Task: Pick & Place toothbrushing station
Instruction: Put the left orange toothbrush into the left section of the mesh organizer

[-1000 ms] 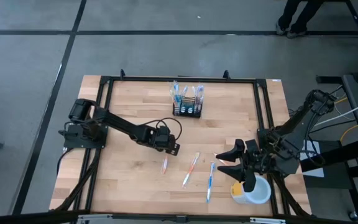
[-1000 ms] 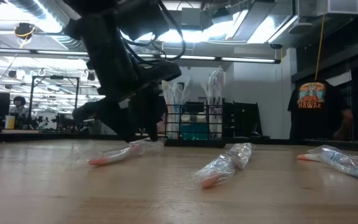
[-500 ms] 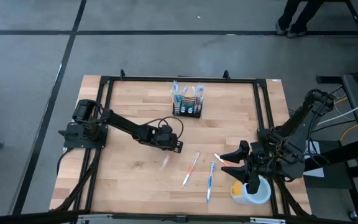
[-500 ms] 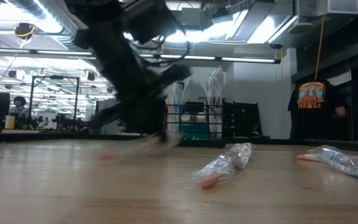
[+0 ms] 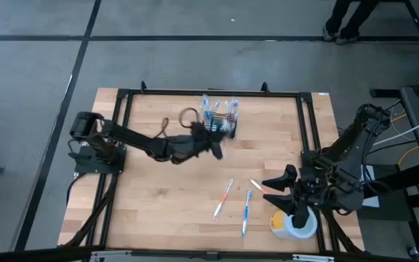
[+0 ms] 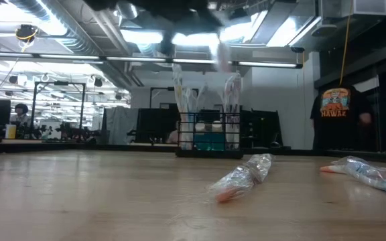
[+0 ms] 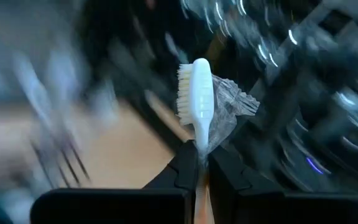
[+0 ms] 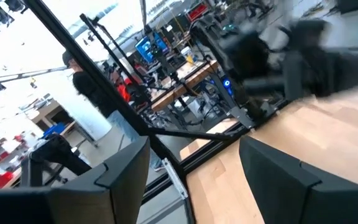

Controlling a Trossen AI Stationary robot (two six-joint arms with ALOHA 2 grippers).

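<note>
The toothbrushing station (image 5: pixel 219 120) stands near the table's far edge; just beside it the left gripper (image 5: pixel 215 148) pinches a wrapped toothbrush (image 7: pixel 199 99); the loose wrapper may catch the mesh; the right gripper (image 5: pixel 278 191), spread wide, waits well apart from the station; there is room between.

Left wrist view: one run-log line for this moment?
left hand: shut on white wrapped toothbrush, raised by black mesh holder | right hand: open, idle beside white cup | wooden table: three wrapped toothbrushes left
</note>
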